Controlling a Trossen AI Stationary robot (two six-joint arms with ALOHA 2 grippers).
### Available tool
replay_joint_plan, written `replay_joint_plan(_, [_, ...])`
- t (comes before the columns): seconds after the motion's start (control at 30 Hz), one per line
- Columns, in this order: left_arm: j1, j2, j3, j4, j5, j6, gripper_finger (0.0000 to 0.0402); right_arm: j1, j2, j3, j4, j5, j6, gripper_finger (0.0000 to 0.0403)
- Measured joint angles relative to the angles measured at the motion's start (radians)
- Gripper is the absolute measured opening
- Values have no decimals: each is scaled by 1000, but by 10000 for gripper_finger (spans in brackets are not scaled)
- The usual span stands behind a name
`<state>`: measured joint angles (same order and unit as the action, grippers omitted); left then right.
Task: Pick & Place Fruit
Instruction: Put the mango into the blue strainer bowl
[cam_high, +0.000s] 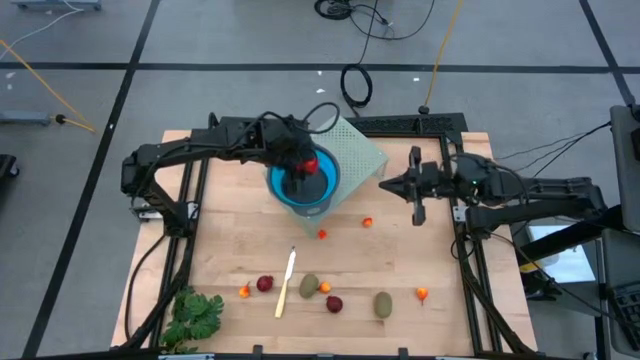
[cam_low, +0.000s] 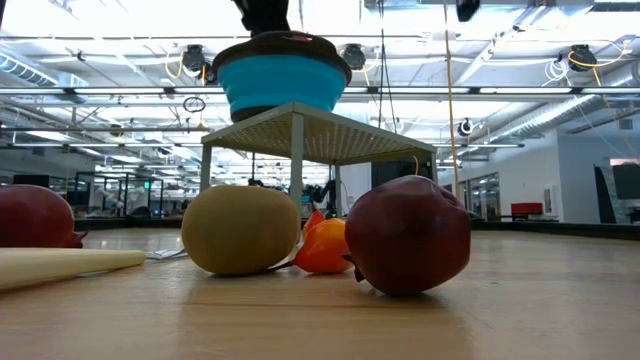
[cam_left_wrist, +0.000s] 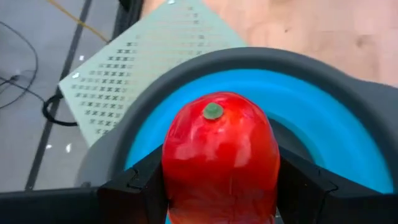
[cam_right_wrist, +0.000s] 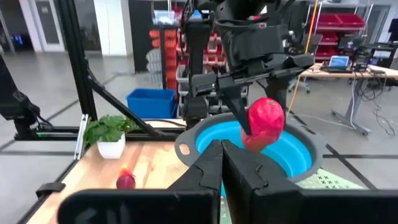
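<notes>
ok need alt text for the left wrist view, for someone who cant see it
The left gripper holds a shiny red fruit with a small green stem spot, just above a blue bowl with a grey rim. The bowl sits on a pale perforated stand, with wooden table beyond.

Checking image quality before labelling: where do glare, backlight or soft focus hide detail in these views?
Left wrist view: white sheen streaks the red fruit held by the left gripper over the blue bowl. Low view: bright ceiling lights backlight the bowl, and the near table looks soft. Right wrist view: the right gripper is dark and close, hiding part of the bowl.
</notes>
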<state>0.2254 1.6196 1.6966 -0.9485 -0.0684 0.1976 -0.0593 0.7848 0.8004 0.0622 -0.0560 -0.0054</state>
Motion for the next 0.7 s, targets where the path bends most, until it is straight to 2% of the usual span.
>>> replay_joint_plan(0.27, [10,0,0,1,35,-15,218,0,-121,-119,47,4,27,0])
replay_joint_plan(0.7, [24,66,0,-34,42,-58,218,0,-139,-127,38,5,28,0])
